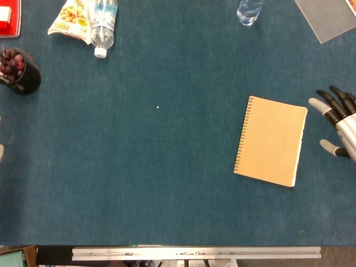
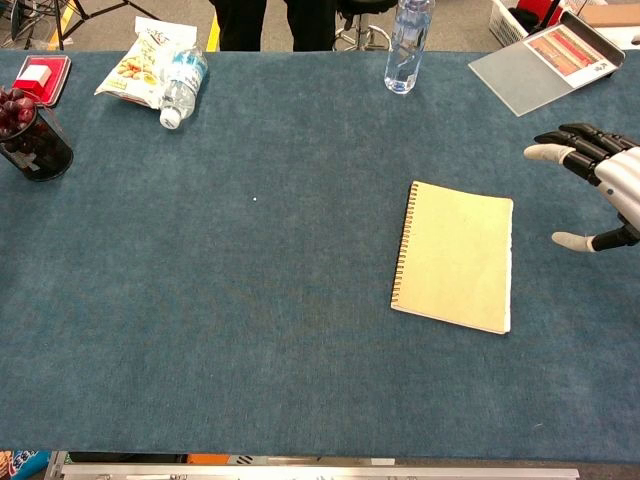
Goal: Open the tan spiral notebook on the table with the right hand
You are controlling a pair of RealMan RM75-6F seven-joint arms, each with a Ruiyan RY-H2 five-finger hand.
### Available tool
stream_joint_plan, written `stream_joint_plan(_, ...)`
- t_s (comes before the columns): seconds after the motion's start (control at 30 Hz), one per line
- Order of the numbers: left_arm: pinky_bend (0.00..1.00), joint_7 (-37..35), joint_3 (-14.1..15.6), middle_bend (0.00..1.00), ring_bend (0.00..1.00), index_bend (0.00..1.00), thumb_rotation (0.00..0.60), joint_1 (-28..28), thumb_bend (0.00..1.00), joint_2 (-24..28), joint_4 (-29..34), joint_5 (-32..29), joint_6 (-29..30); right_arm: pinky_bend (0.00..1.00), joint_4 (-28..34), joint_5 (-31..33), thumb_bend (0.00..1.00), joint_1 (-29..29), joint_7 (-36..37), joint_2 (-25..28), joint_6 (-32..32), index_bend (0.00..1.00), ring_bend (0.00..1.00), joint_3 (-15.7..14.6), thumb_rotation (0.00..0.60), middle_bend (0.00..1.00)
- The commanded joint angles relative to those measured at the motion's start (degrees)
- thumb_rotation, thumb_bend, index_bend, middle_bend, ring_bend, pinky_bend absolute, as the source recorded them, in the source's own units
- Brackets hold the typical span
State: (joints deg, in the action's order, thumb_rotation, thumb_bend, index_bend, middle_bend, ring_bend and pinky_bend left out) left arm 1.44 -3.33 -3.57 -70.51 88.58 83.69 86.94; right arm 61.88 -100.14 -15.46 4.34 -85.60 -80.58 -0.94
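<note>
Head view: tan spiral notebook [image 1: 271, 141] closed, flat on blue surface [image 1: 139, 178], right of centre; spiral binding on its left edge, free page edge on right, facing right hand [image 1: 339, 125]; right hand at right frame edge, just beside free edge, not touching; fingers [image 2: 562, 141] spread, holding nothing, likely placed to lift cover from open side; left hand barely visible at left edge, state unclear; water bottle [image 1: 102, 25] lying upper left.

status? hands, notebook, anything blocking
Right hand open, fingers spread, right of the notebook, not touching. Left hand barely visible at the head view's left edge, state unclear. Tan spiral notebook closed, flat, spiral on its left. Nothing between hand and notebook.
</note>
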Motion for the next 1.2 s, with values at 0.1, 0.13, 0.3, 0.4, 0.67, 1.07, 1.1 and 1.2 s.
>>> stream_joint_plan(0.1, 0.46, -0.1, 0.0, 0.23, 0.27, 0.33, 0.6, 0.1, 0.26, 0.0, -0.1, -0.1, -0.1, 0.18, -1.9, -0.5, 0.19, -0.9, 1.2, -1.1, 1.3, 0.18, 0.06, -1.3, 0.6, 0.13)
stream_joint_plan(0.13, 0.46, -0.1, 0.0, 0.23, 0.27, 0.33, 0.6, 0.1, 0.26, 0.0, -0.1, -0.1, -0.1, 0.18, -2.2, -0.5, 0.2, -1.0, 1.5, -1.3, 1.5, 0.18, 0.06, -1.5, 0.6, 0.13)
stream_joint_plan(0.3, 0.46, -0.2, 0.1, 0.23, 0.27, 0.33, 0.6, 0.2, 0.26, 0.0, -0.2, -0.1, -0.1, 0.18, -3.7, -0.8, 0.26, -1.5, 2.5, -2.1, 2.0, 0.18, 0.06, -2.5, 0.6, 0.13)
stream_joint_plan(0.4, 0.46, -0.3, 0.1, 0.23, 0.27, 0.33, 0.6, 0.2, 0.26, 0.0, -0.3, -0.1, -0.2, 0.18, -4.3, -0.8, 0.28, -1.7, 2.7, -2.3, 2.5, 0.17, 0.04, -3.1, 0.6, 0.12)
stream_joint_plan(0.67, 0.46, -0.5, 0.2, 0.23, 0.27, 0.33, 0.6, 0.3, 0.26, -0.1, -0.5, -0.2, -0.2, 0.16, -4.5, -0.5, 0.29, -2.3, 2.3, -2.7, 4.2, 0.12, 0.01, -4.1, 0.6, 0.09)
stream_joint_plan(1.07, 0.46, -0.8, 0.2, 0.23, 0.27, 0.33, 0.6, 0.4, 0.26, -0.2, -0.8, -0.2, -0.2, 0.16, -6.2, -0.8, 0.33, -3.0, 2.5, -4.0, 5.0, 0.12, 0.01, -5.4, 0.6, 0.08)
stream_joint_plan(1.1, 0.46, -0.8, 0.2, 0.23, 0.27, 0.33, 0.6, 0.5, 0.26, -0.2, -0.8, -0.2, -0.2, 0.16, -6.3, -0.8, 0.33, -3.1, 2.6, -4.1, 5.1, 0.12, 0.01, -5.5, 0.6, 0.08)
stream_joint_plan(1.2, 0.46, -0.9, 0.1, 0.23, 0.27, 0.33, 0.6, 0.5, 0.26, -0.1, -0.8, -0.2, -0.2, 0.16, -6.6, -0.8, 0.33, -3.2, 2.6, -4.4, 5.3, 0.12, 0.01, -5.8, 0.6, 0.08)
